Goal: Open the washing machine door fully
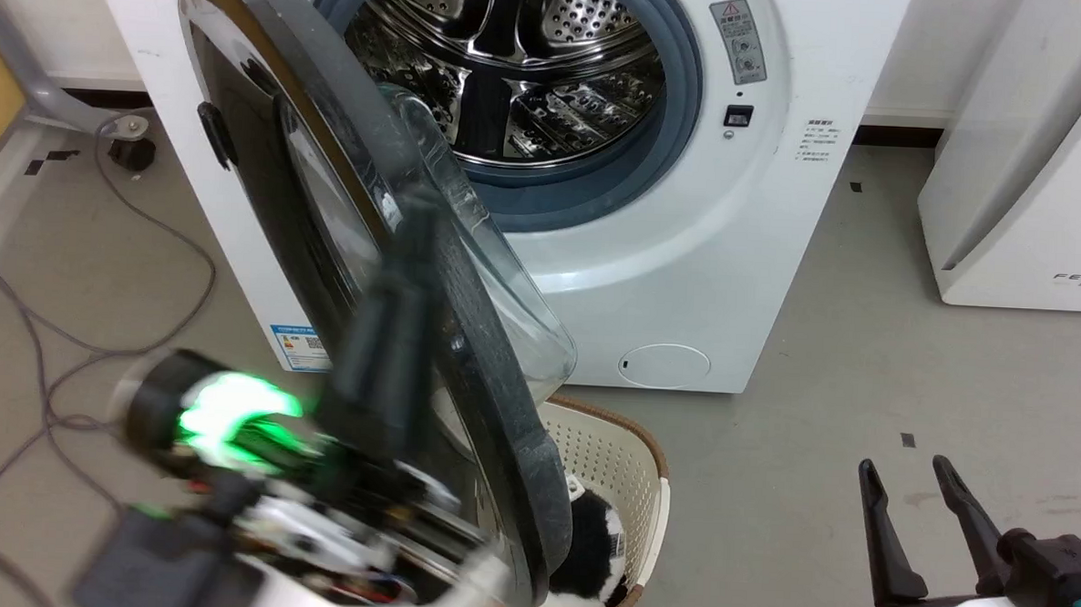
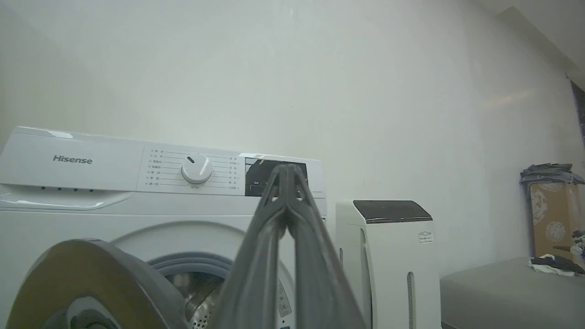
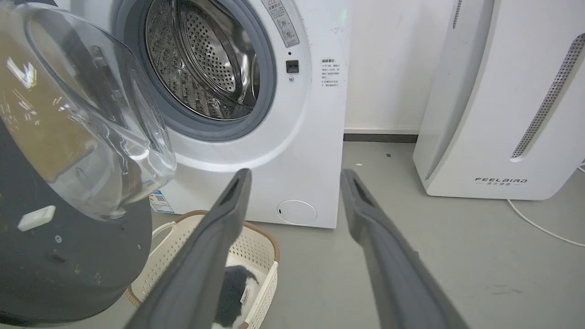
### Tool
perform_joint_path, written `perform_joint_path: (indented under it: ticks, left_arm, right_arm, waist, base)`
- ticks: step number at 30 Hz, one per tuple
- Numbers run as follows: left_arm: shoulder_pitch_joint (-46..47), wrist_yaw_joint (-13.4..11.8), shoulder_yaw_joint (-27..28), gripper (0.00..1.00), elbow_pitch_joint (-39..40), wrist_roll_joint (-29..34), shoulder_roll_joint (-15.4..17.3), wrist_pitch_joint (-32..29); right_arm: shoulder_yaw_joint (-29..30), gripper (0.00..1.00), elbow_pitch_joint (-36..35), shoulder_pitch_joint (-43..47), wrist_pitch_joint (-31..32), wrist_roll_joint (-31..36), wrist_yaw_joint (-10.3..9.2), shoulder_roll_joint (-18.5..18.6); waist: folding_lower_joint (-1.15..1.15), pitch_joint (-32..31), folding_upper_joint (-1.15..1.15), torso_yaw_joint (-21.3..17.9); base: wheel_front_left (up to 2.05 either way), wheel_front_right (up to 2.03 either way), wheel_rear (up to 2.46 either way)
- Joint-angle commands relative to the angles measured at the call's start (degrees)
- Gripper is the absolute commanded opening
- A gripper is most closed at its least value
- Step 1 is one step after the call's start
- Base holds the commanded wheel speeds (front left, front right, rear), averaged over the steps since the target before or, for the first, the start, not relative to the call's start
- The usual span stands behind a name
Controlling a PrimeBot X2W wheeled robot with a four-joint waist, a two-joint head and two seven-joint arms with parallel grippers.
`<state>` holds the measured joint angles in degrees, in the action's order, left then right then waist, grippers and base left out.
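"Hisense" on washing machine (image 2: pixel 55 214) | "FEELAIRD" on white appliance (image 3: pixel 480 114) beside it | washing machine door (image 1: pixel 263 191) stands ajar over laundry basket (image 1: pixel 630 440) | left gripper (image 2: pixel 287 170) fingertips together, empty, just beside door rim | right gripper (image 1: pixel 902 463) fingers apart, well clear of door

On my screens a plain white wall (image 2: pixel 365 68) backs the room, evenly lit; a dark skirting strip (image 3: pixel 379 137) runs along its foot; the floor (image 1: pixel 866 372) is smooth grey with a few small dark marks; a white air unit (image 1: pixel 1029 179) stands on it against the wall, a white cord (image 3: pixel 544 226) trailing beside it; grey cables (image 1: pixel 46 400) loop over the floor to the left; farther off I see a cardboard box (image 2: pixel 550 219) topped with folded cloth, behind a low grey bench (image 2: pixel 502 292).
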<state>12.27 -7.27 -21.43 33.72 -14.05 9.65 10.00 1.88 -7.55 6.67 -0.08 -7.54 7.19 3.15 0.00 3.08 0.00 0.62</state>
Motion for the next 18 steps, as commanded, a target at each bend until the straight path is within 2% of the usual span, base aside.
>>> perform_joint_path:
  ticks: [1, 7, 13, 18]
  left_arm:
    - [0.67, 0.85, -1.69, 0.0, 0.01, -0.44, -0.49, -0.76]
    - [-0.07, 4.44, -10.71, 0.0, -1.34, -3.11, -2.01, -5.2]
    - [-3.94, 8.06, -20.33, 0.0, -4.39, -7.06, -1.22, -12.96]
    - [-7.49, 7.81, -24.63, 0.0, -7.94, -8.92, 0.77, -20.4]
  right_arm:
    - [0.0, 1.0, 0.16, -0.99, -0.19, 0.43, 0.3, -0.27]
    - [0.2, 1.0, 0.35, -0.66, -0.09, 0.83, 0.3, -0.27]
    - [0.55, 1.0, 0.26, -0.02, 0.14, 0.93, 0.3, -0.27]
    - [0.53, 1.0, 0.22, 0.13, 0.32, 0.82, 0.3, -0.27]
  waist:
    - [0.0, -0.08, 0.0, -0.1]
    - [0.0, -0.5, 0.0, -0.28]
    - [0.0, -0.77, 0.0, -0.08]
    - [0.0, -0.73, 0.0, 0.04]
  base:
    - [0.0, 0.0, 0.0]
    - [0.0, 0.0, 0.0]
    - [0.0, 0.0, 0.0]
    - [0.0, 0.0, 0.0]
